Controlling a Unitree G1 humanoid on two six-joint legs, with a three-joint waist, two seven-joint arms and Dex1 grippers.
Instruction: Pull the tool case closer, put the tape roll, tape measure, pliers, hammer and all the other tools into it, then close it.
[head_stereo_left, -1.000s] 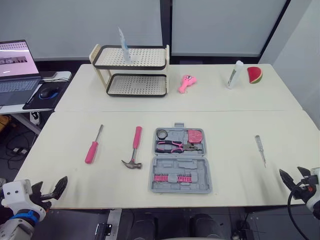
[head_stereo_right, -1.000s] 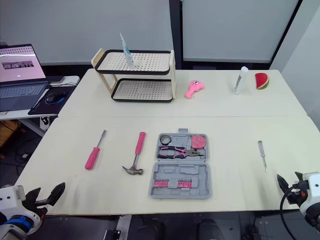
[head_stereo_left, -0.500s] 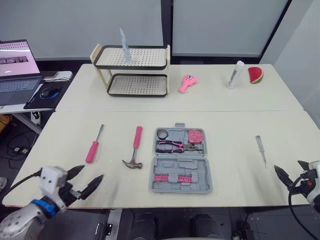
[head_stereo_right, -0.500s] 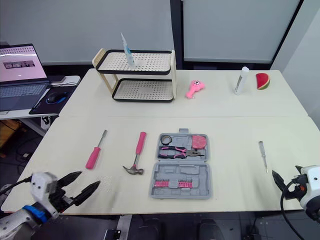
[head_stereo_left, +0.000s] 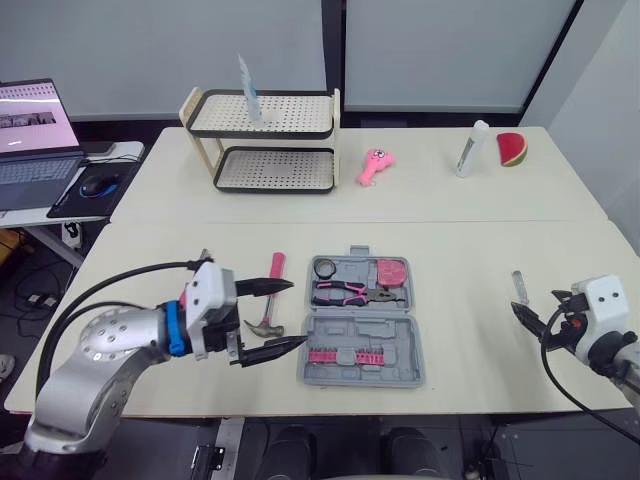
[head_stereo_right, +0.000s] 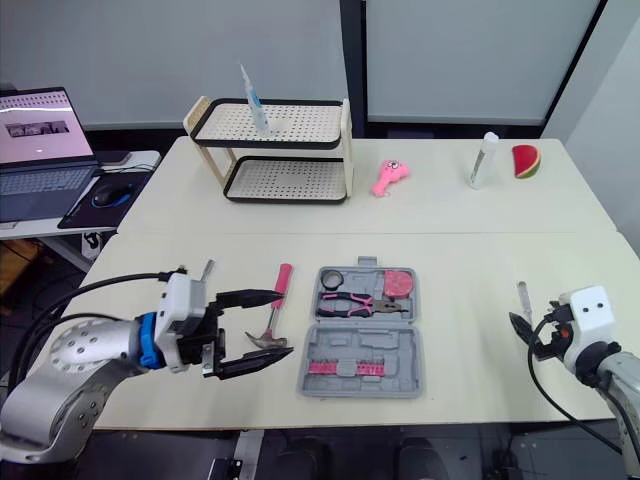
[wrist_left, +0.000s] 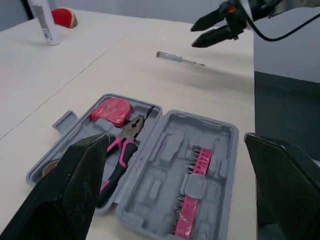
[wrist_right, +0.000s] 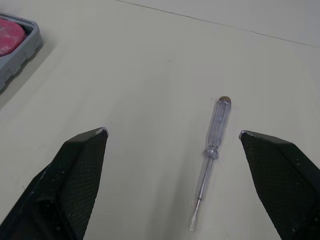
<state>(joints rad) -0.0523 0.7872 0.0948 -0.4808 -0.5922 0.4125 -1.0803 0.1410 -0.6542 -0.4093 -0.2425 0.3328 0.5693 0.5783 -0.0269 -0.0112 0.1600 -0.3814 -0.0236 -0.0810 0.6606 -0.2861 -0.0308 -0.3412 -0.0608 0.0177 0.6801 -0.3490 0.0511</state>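
Observation:
The grey tool case (head_stereo_left: 361, 320) lies open at the table's middle front. It holds a tape roll (head_stereo_left: 325, 268), a pink tape measure (head_stereo_left: 390, 271), pliers (head_stereo_left: 350, 293) and a pink bit strip (head_stereo_left: 345, 356). A pink-handled hammer (head_stereo_left: 272, 280) lies just left of it, partly behind my left gripper (head_stereo_left: 300, 312). That gripper is open and points at the case's left edge. A screwdriver's metal tip (head_stereo_right: 207, 268) peeks from behind the left arm. My right gripper (wrist_right: 173, 132) is open just short of a clear screwdriver (wrist_right: 210, 150) that lies right of the case.
A two-tier rack (head_stereo_left: 262, 140) stands at the back left. A pink toy (head_stereo_left: 375, 166), a white bottle (head_stereo_left: 468, 148) and a watermelon slice (head_stereo_left: 510, 150) are along the back. A laptop (head_stereo_left: 35, 125) sits on a side table, left.
My left arm swung from the front-left table corner in over the table, to the hammer and the case's left side. My right gripper rose and moved inward towards the clear screwdriver.

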